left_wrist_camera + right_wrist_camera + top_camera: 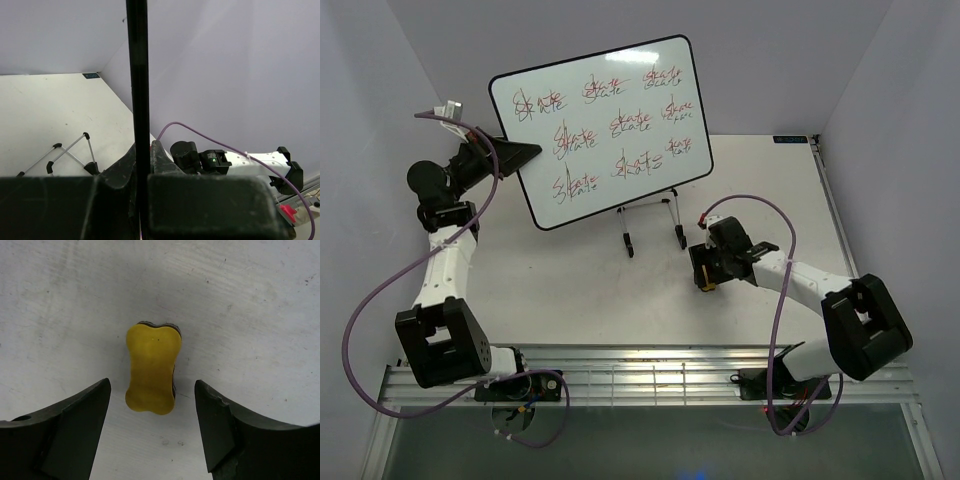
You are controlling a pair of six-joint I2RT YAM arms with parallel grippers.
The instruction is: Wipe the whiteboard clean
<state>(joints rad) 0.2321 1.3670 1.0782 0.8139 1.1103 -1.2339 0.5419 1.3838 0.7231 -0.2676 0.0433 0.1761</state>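
Two fingers of my right gripper [152, 390] stand wide apart and hold nothing. The yellow eraser [151, 369] lies flat between them with a clear gap on each side. Its long axis runs along the fingers, so as I judge it, closing them would pinch the block across its narrow waist, the way I'd want to take it. I can't tell how high the fingertips sit above the table [570, 290].

From the overhead view, that gripper and the eraser sit below and to the right of the whiteboard [605, 125], just past its lower right corner. The whiteboard is not on the wire easel stand [652, 222], which stands just under its lower edge. It hangs tilted above the table, writing side up, with nine red-and-black scribbles in three rows.

My left gripper [515, 155] is closed on the whiteboard's left edge. In its own wrist view the black rim runs straight down between the fingers.

So the right arm is the nearer one to the eraser. Once it grips, the wipe has to travel up and left toward the board's face — the left arm only holds it steady.
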